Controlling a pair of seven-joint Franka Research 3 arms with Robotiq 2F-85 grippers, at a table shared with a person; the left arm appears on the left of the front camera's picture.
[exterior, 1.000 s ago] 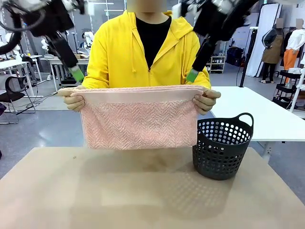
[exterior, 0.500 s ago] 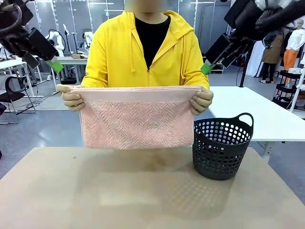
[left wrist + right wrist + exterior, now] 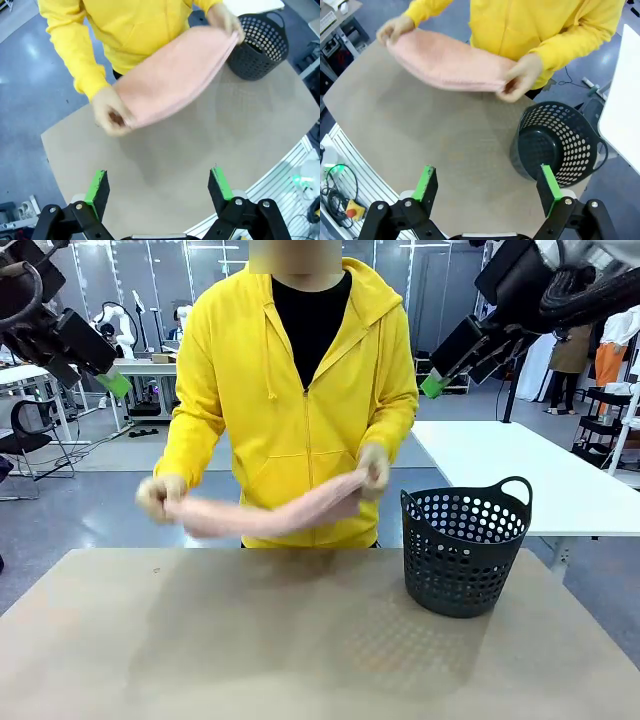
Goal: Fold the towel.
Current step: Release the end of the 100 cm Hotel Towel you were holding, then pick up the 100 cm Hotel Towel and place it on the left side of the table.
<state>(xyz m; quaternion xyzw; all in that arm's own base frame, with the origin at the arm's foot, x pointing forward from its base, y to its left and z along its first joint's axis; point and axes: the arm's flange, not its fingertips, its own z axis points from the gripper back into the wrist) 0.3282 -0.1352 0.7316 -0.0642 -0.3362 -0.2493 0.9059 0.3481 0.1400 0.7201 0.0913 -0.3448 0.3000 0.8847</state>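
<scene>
We saw the towel smeared in front view, wrist views showed it folded flat between the person's hands, above the desk's far edge, basket beside it, left end effector spread apart, right end effector same, both high over bare desk.

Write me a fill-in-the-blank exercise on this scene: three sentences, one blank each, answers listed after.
1. The towel is held in the air by the ____.
2. The black basket standing on the table is ____ inside.
3. The left pincer and the right pincer are both ____.

Missing words: person; empty; open.
</scene>
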